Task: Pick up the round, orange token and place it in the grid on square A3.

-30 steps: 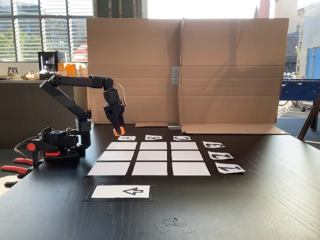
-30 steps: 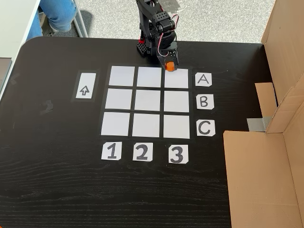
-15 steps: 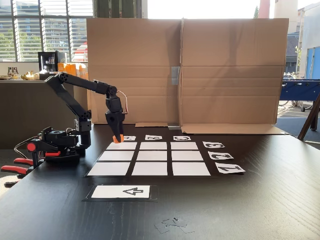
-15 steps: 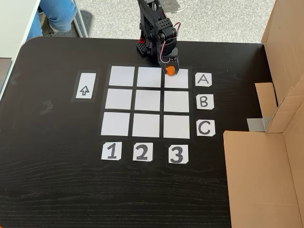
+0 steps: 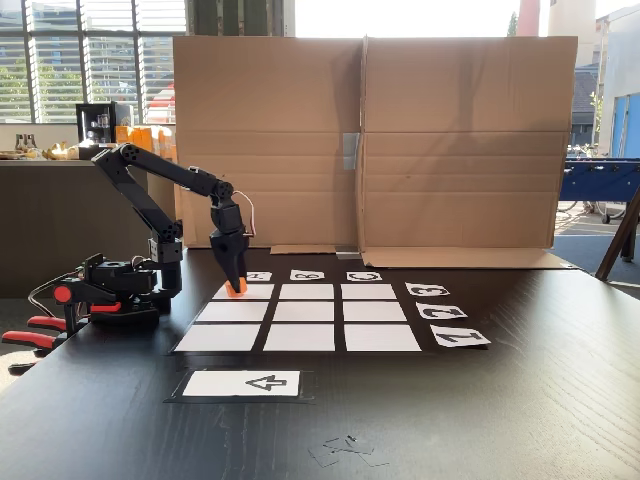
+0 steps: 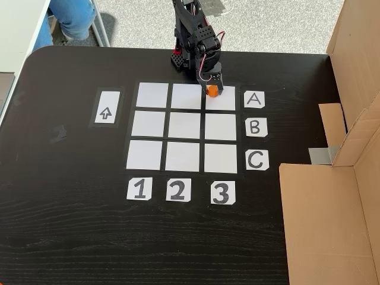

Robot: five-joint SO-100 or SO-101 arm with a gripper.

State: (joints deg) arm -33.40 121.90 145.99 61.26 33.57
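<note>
**Orange token being released at corner square A3**

The token (image 6: 212, 91) is between the opening fingers (image 6: 219, 78) of the black arm's gripper (image 5: 236, 288). In a fixed view from above, the token is seen over the near-arm edge of square A3 (image 6: 221, 102), the corner cell of the grid (image 6: 183, 127) that lines up with the "A" tag (image 6: 254, 100) and the "3" tag (image 6: 222, 193). In a fixed view from the side, the token (image 5: 237, 289) is seen at the left part of that cell (image 5: 243, 292), at or just above the paper; whether it touches the paper cannot be told. The gripper is pointed steeply downward. The arrow card (image 6: 107, 107) lies apart from the grid on the black tabletop (image 6: 71, 208). A cardboard screen (image 5: 370, 140) stands behind the grid.
</note>
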